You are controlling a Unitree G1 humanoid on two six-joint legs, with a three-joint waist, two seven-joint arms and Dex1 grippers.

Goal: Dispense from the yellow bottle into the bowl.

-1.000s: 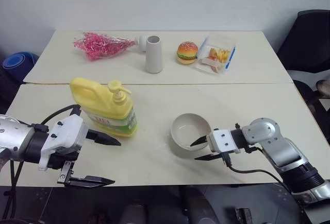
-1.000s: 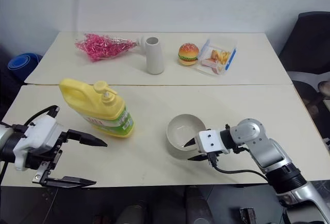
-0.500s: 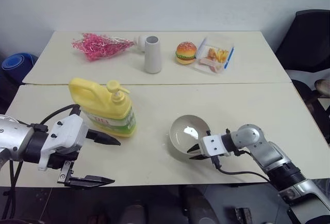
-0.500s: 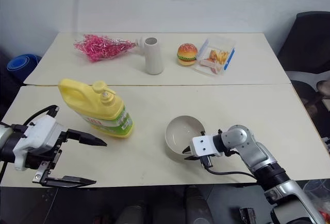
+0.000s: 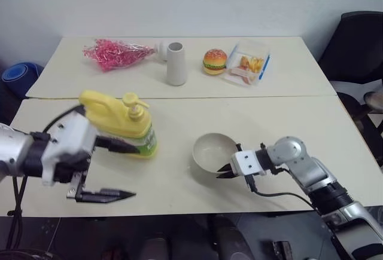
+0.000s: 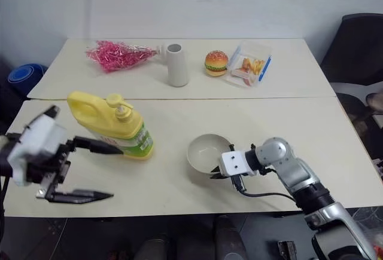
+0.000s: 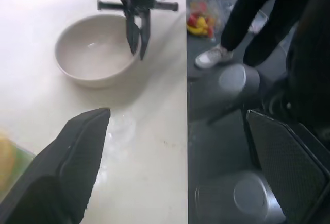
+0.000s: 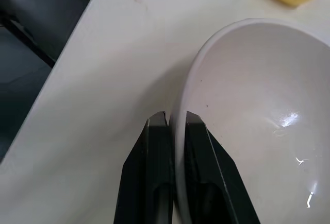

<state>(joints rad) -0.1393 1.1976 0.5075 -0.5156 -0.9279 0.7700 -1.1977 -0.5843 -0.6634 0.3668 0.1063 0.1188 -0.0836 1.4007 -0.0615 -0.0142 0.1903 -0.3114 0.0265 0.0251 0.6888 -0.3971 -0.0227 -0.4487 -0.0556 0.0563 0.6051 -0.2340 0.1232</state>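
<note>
The yellow bottle, a handled jug with a pump top and a green label, stands upright on the near table's left side. My left gripper is open just in front of it. Its upper finger lies across the label, and I cannot tell if it touches. The off-white bowl sits right of the table's centre. My right gripper is shut on the bowl's near rim, one finger inside and one outside. The left wrist view looks along the table edge at the bowl and the right gripper.
On the far table stand a white vase, a pink bundle, a toy burger and a clear food box. A black chair is at the right. A person's dark-trousered legs stand past the table's edge.
My right gripper went from open beside the bowl to shut on its rim, and the bowl shifted slightly left. My left gripper rose, staying open, so its upper finger now crosses the bottle's label.
</note>
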